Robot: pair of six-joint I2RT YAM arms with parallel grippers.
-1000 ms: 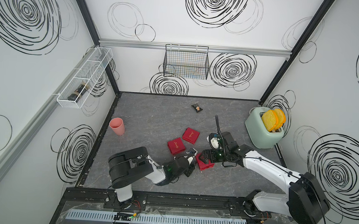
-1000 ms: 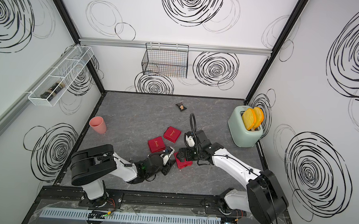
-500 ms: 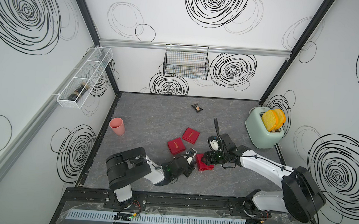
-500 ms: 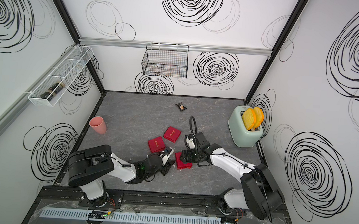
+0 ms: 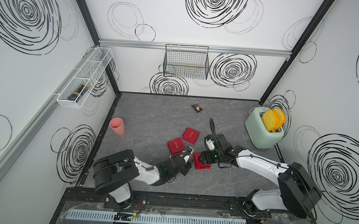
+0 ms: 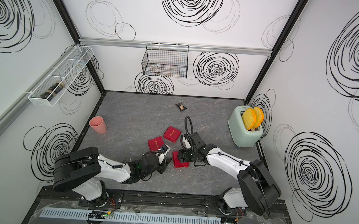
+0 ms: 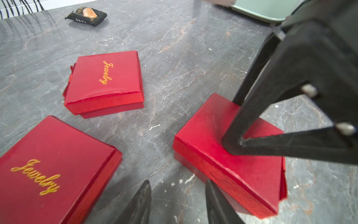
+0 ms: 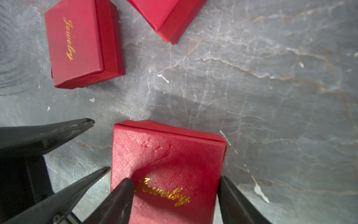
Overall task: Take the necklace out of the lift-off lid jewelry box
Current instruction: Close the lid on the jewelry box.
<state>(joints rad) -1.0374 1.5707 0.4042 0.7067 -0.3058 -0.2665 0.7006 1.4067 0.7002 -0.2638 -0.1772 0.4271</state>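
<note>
Three red "Jewelry" boxes lie on the grey table. My right gripper (image 8: 175,184) is over the nearest jewelry box (image 8: 168,153), one finger on each side of its lid, shut on it. In both top views this box (image 5: 198,164) (image 6: 178,161) lies under the right gripper (image 5: 201,159). My left gripper (image 7: 178,192) stands open just beside the same box (image 7: 213,131), with bare table between its fingers. The box is closed, so the necklace is hidden.
Two more closed red boxes (image 5: 175,145) (image 5: 191,135) lie just behind. A pink cup (image 5: 117,126) stands at the left edge, a mint toaster (image 5: 263,131) at the right, and a black snack packet (image 5: 196,107) farther back. Wire baskets hang on the walls.
My right gripper has slid a little left over the near box and its jaws have narrowed onto the lid. The left arm has swung out a little to the left.
</note>
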